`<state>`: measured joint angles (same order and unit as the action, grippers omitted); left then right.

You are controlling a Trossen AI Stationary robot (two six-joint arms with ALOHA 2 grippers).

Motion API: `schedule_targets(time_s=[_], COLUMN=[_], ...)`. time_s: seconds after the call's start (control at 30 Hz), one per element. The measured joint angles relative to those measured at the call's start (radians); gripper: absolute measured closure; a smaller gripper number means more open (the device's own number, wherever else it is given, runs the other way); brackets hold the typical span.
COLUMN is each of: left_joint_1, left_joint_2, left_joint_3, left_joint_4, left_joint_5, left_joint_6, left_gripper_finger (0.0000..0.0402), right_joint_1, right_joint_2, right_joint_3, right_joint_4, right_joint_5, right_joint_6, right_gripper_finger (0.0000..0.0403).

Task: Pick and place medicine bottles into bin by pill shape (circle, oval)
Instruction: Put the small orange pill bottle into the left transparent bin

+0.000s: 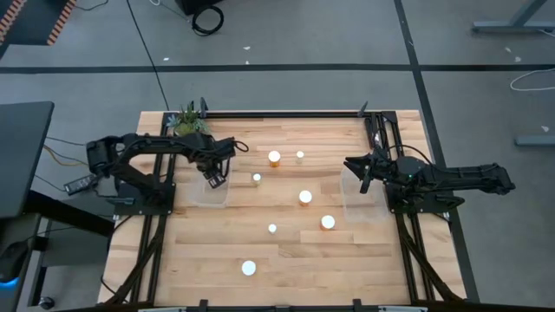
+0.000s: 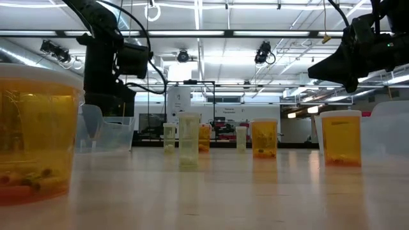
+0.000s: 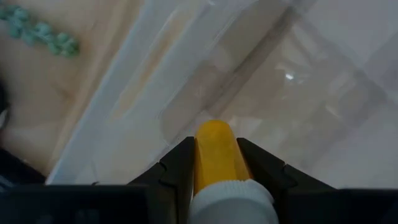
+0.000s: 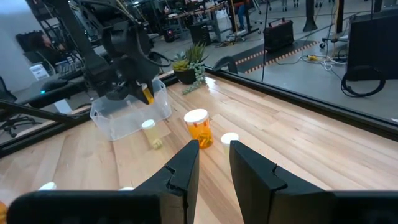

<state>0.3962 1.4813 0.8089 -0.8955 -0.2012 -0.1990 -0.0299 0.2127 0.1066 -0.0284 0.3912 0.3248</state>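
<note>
Grey floor (image 1: 286,35) with dark seams surrounds the table; fluorescent strips (image 2: 255,33) overhead.

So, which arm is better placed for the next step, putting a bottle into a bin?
The left. Its gripper is shut on a medicine bottle and hangs over the left clear bin. The right gripper is open and empty, above the right bin.

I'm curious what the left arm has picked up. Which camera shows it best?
The left wrist view: an amber bottle with a white cap fills the left gripper, over the clear bin. The right wrist view shows it far off; in the high and low views it is hidden.
</note>
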Motion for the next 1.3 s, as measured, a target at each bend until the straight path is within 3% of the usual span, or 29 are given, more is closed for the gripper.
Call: schedule_targets(time_s=[0.9,1.3], left_joint_1=[-0.002,-0.001], left_joint_2=[0.045,0.071], left_joint_3=[0.000,0.000], left_joint_4=[0.007,0.019], left_joint_5=[0.048,0.037], left_joint_6=[0.015,0.027], left_gripper_finger=[0.0275,0.0250], right_joint_1=[0.000,0.000], right_joint_2=[0.001,0.001], right_joint_3=[0.000,0.000], right_joint_4=[0.000,0.000], right_joint_5=[0.000,0.000], right_joint_6=[0.000,0.000], right_gripper_finger=[0.0306,0.0306])
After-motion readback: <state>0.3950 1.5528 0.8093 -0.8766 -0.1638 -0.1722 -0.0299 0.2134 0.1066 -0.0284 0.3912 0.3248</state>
